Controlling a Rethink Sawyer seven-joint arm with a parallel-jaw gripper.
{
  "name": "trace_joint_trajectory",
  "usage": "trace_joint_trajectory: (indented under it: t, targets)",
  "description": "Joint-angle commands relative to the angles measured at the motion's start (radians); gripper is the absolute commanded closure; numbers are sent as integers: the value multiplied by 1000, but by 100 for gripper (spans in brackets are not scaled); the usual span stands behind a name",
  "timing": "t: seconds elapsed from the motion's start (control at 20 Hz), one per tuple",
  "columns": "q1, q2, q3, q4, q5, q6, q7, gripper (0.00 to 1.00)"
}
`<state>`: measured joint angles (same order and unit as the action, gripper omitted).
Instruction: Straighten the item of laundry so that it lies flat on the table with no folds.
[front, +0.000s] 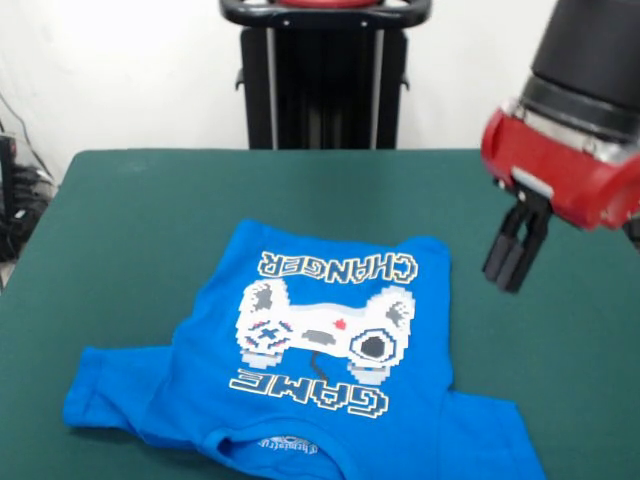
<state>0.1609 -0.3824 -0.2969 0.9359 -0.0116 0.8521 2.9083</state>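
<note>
Lying print-up on the green table (130, 210): bright blue T-shirt (300, 370), mostly spread, collar toward the near edge, sleeves out sideways, far hem slightly uneven.

One blue T-shirt (300, 390) lies on one green counter (130, 220); one pincer (512, 268) hangs above it.

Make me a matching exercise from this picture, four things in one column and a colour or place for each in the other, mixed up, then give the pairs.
Things:
1. T-shirt
2. table
3. gripper
4. controller print

Descriptions:
A. dark green
B. white, at the middle of the shirt
C. bright blue
D. black, in the air to the shirt's right in the picture, holding nothing

Pairs: 1-C, 2-A, 3-D, 4-B
</note>
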Motion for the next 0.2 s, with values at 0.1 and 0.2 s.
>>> trace_joint_trajectory:
  t: [0.1, 0.2]
  targets:
    - [-33, -103, 148, 246, -75, -11, -317, 100]
    - [-47, -126, 161, 239, -77, 25, -331, 100]
